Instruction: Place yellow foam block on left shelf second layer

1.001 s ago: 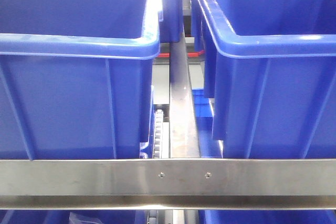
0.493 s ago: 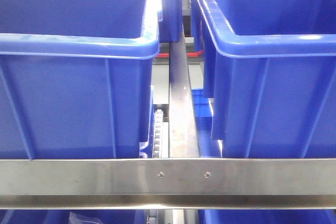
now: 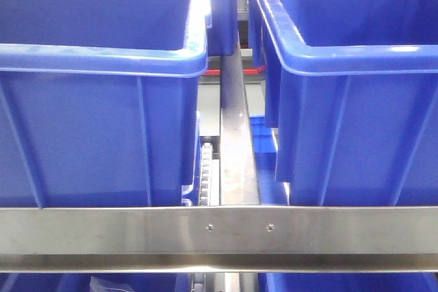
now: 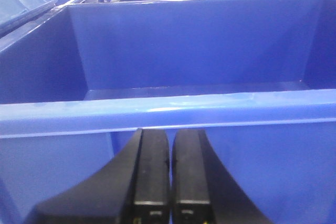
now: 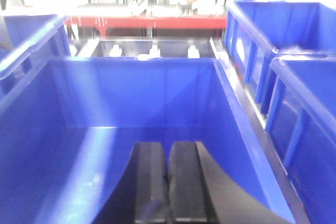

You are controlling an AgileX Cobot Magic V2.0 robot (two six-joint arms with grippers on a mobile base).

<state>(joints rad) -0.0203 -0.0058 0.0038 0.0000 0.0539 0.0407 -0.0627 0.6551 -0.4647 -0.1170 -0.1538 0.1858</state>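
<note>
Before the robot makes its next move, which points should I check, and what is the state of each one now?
1. Yellow foam block located: not ok, it appears in no view.
2. Left gripper free to grasp: ok, jaws shut on nothing, facing a blue bin.
3. Right gripper free to grasp: ok, jaws shut and empty, above another blue bin.
4. Bin under right gripper holds the block: not ok, the visible part is bare.
5. Target shelf layer identified: cannot tell, only a steel rail and bins show.

text: none legible | labels: none | numbers: none | all views checked
</note>
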